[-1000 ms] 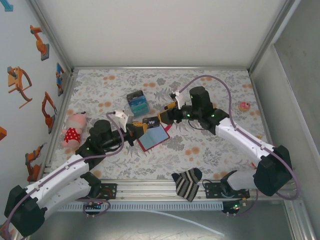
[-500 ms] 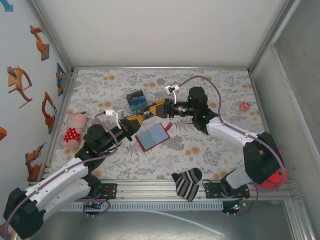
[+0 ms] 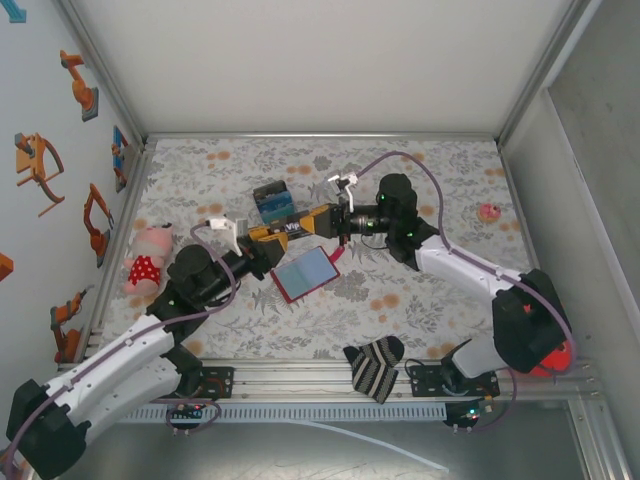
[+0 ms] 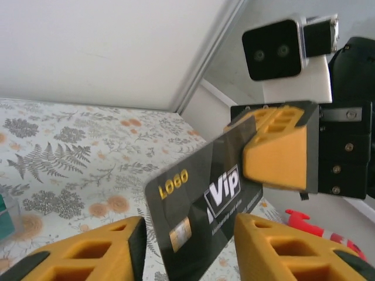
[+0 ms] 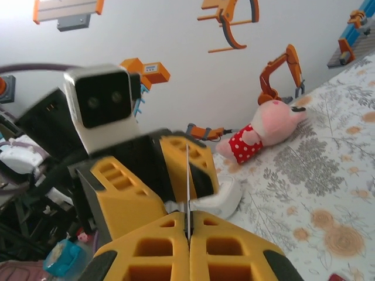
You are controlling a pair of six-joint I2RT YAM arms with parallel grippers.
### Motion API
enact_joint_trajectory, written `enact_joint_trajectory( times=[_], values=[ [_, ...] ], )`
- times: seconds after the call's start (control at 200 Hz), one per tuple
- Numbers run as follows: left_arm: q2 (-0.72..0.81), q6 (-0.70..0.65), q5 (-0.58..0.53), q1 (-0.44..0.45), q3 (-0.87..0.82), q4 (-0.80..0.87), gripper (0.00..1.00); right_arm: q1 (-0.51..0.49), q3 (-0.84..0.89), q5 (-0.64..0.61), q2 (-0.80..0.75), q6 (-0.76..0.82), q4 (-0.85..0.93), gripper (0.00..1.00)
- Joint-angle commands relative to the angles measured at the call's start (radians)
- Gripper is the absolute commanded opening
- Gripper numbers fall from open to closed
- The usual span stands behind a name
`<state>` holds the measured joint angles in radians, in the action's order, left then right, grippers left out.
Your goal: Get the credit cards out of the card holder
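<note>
Black credit card (image 4: 199, 202) marked Vip

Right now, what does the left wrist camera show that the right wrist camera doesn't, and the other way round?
The left wrist view gives the black card face-on, its gold and white lettering readable, with the right end effector clamped on its far end. The right wrist view gives that card as a thin edge, plus a pink stuffed toy and orange digger stickers on the wall. Both share the card, the flowered tablecloth and the left end effector, open around the card's near end.
</note>
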<state>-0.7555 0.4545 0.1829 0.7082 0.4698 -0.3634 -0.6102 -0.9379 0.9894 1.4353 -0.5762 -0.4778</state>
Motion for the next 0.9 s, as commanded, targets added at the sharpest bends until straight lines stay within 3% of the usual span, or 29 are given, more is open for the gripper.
enact_joint_trajectory(
  times=[0.0, 0.11, 0.3, 0.496, 0.601, 0.716, 0.771, 0.806, 0.856, 0.896],
  values=[
    [0.049, -0.131, -0.028, 0.004, 0.094, 0.178, 0.61, -0.003, -0.039, -0.011, -0.071, 0.185, 0.197, 0.0],
    [0.044, -0.247, 0.025, 0.006, 0.174, 0.322, 0.75, -0.005, -0.064, -0.01, -0.113, 0.305, 0.351, 0.0],
    [-0.052, -0.457, 0.192, 0.006, 0.292, 0.473, 0.73, -0.009, -0.121, 0.037, -0.15, 0.467, 0.563, 0.0],
    [-0.157, -0.516, 0.367, 0.007, 0.372, 0.503, 0.55, -0.023, -0.173, 0.044, -0.162, 0.594, 0.733, 0.0],
    [-0.208, -0.542, 0.407, 0.006, 0.405, 0.526, 0.31, -0.025, -0.183, 0.042, -0.167, 0.619, 0.761, 0.0],
    [-0.25, -0.58, 0.444, 0.006, 0.426, 0.547, 0.15, -0.025, -0.191, 0.032, -0.172, 0.636, 0.784, 0.0],
    [-0.262, -0.595, 0.452, 0.005, 0.429, 0.547, 0.0, -0.025, -0.19, 0.011, -0.176, 0.641, 0.79, 0.0],
    [-0.267, -0.596, 0.453, 0.006, 0.432, 0.546, 0.0, -0.025, -0.191, -0.013, -0.18, 0.642, 0.792, 0.0],
    [-0.274, -0.594, 0.445, 0.005, 0.437, 0.556, 0.0, -0.025, -0.19, -0.058, -0.184, 0.64, 0.799, 0.09],
    [-0.278, -0.594, 0.433, 0.005, 0.445, 0.567, 0.0, -0.025, -0.19, -0.092, -0.189, 0.641, 0.806, 0.23]
  ],
)
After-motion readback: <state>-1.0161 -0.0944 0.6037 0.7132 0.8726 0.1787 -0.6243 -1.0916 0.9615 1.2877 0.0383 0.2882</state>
